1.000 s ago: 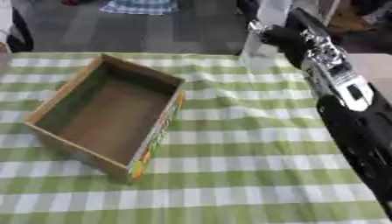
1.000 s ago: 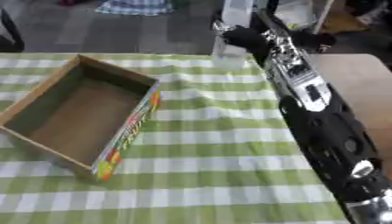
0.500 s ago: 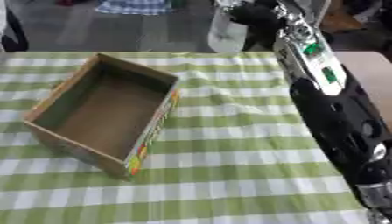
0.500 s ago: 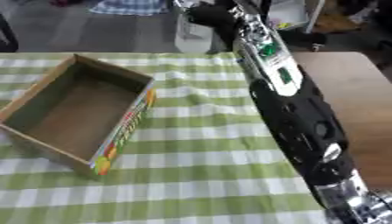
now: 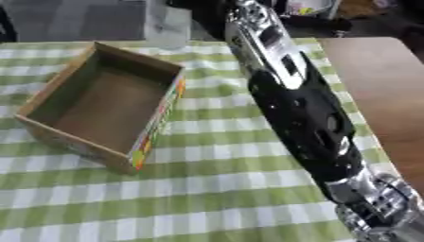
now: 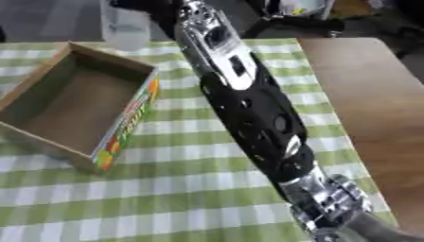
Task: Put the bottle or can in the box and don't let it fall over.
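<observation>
Bottle point(image 5: 165, 23), clear and pale, hangs upright at the far edge of the scene, above the far corner of the cardboard box point(image 5: 103, 106) and off the desk point(image 5: 232, 189). It is cut off at the top of both views, so its cap and neck cannot be inspected.

Right hand point(image 6: 157, 7) is at the far end of the long black and silver arm, just right of the bottle. It appears to carry the bottle, but the fingers are dark, largely out of frame and cannot be made out; whether they are wide, narrow or wrapped round the bottle cannot be told. Left hand is not in view.

Box sits open-topped on the left of the green checked cloth, skewed to the desk edges, and looks empty inside.

Assessment of the step in hand: the bottle is being carried toward the box. To do it well, the bottle should be kept vertical, brought over the middle of the box floor rather than its far wall, lowered until its base rests flat, and only then released. A tall light bottle set down tilted would likely topple.
</observation>
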Controlling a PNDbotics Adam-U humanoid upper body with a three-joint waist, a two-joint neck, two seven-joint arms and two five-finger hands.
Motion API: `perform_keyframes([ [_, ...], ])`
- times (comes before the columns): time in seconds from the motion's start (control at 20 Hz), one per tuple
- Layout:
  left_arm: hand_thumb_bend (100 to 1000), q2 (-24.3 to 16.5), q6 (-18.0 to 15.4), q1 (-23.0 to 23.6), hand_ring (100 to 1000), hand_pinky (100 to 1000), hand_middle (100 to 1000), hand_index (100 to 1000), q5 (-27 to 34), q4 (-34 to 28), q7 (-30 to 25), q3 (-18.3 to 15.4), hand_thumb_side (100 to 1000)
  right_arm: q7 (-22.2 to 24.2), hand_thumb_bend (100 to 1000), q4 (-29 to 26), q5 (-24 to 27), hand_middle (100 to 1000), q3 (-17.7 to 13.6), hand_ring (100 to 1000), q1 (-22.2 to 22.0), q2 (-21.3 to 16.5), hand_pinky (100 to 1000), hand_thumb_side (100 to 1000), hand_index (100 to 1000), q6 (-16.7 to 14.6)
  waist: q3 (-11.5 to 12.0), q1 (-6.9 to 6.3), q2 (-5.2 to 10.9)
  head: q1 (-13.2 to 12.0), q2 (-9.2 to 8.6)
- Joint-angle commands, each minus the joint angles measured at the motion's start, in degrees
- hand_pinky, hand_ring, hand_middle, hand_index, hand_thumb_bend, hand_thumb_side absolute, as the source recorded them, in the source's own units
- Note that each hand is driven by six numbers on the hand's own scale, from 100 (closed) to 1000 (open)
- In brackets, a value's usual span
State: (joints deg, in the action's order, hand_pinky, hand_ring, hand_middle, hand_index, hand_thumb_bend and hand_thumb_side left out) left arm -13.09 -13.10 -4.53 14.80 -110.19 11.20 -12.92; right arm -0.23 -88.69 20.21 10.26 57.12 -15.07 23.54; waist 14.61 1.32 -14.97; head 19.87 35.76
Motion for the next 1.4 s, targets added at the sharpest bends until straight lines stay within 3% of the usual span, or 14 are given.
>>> perform_keyframes([
  [0.05, 168, -1.5, -0.1, -0.2, 774, 931, 893, 856, 0.3, -0.8, 0.6, -0.5, 840, 0.5, 100, -1.4, -1.8, 427, 1.3, 800, 1.5, 2.5, 894, 100, 187, 0.3, 0.3, -0.23, 1.56, 0.7, 0.44],
  [0.25, 167, -1.6, -0.3, -0.5, 775, 930, 893, 856, 0.3, -1.1, 1.6, -1.1, 837, 1.5, 100, -1.1, -5.1, 428, 3.8, 761, 0.7, 5.7, 889, 100, 190, 0.5, 1.0, 0.01, 1.39, 1.9, 0.41],
  [0.7, 170, -1.9, -0.6, -0.9, 776, 929, 891, 856, -0.2, -1.7, 4.1, -2.2, 830, 3.5, 100, 2.0, -11.8, 455, 8.0, 776, -0.5, 12.1, 873, 100, 210, -0.4, 2.5, 0.73, 1.05, 4.1, 0.21],
  [1.1, 171, -2.0, -1.2, -2.1, 775, 928, 887, 855, -0.1, -2.5, 5.7, -2.7, 824, 0.1, 100, 10.8, -15.6, 493, 8.7, 797, 1.9, 14.5, 861, 100, 256, -5.9, 6.1, 1.53, -0.52, 5.9, -1.38],
  [1.25, 169, -1.9, -1.2, -2.6, 775, 928, 886, 855, 0.0, -2.7, 5.6, -2.5, 826, -0.7, 100, 14.3, -16.4, 549, 8.8, 826, 2.3, 15.4, 855, 100, 295, -8.9, 7.1, 1.71, -1.20, 6.4, -1.95],
  [1.4, 170, -1.8, -1.3, -3.0, 775, 928, 885, 855, 0.1, -2.8, 5.6, -2.4, 825, -0.8, 100, 17.4, -16.8, 667, 8.9, 882, 2.5, 15.8, 840, 100, 390, -12.5, 7.6, 1.85, -1.59, 6.6, -2.27],
])
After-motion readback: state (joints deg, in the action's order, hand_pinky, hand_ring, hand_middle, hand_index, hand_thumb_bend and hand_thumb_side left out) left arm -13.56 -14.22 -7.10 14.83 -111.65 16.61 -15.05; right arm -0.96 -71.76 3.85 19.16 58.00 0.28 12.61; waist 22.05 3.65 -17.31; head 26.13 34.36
